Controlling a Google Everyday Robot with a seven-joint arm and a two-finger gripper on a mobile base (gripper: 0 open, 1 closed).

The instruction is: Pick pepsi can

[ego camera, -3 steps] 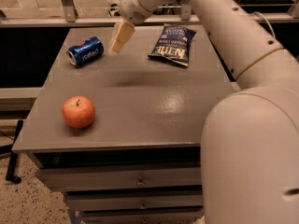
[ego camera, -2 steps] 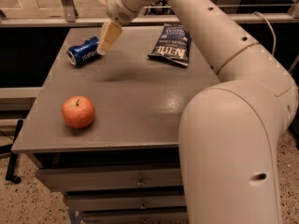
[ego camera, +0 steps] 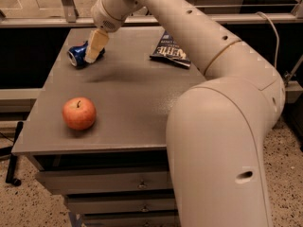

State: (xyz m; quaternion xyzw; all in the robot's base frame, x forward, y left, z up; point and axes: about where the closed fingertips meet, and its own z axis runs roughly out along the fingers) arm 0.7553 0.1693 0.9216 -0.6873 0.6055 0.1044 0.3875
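Grey surface (ego camera: 128, 93): can (ego camera: 77, 56) on its side near far-left corner. Jaws at can's right end, overlapping it; open or closed, cannot tell. Apple (ego camera: 79, 113) near front-left corner. Bag (ego camera: 171, 53) by far edge.

A red apple (ego camera: 79, 113) with a short stem sits on a grey table top (ego camera: 137, 96), close to the front left corner. Well behind the apple and off to its right, a dark chip bag (ego camera: 171, 54) with white lettering lies flat near the table's back edge. Directly below the apple, under the table top, grey drawers (ego camera: 104, 181) are stacked one above another, and lower still is a speckled floor (ego camera: 28, 207). Left of the apple, off the table, a black leg (ego camera: 13, 157) stands on that floor. Far right of the apple, a thin pale cable (ego camera: 274, 32) curves down. Straight behind the apple, near the table's back left corner, the gripper (ego camera: 92, 56) hangs low over the table top.
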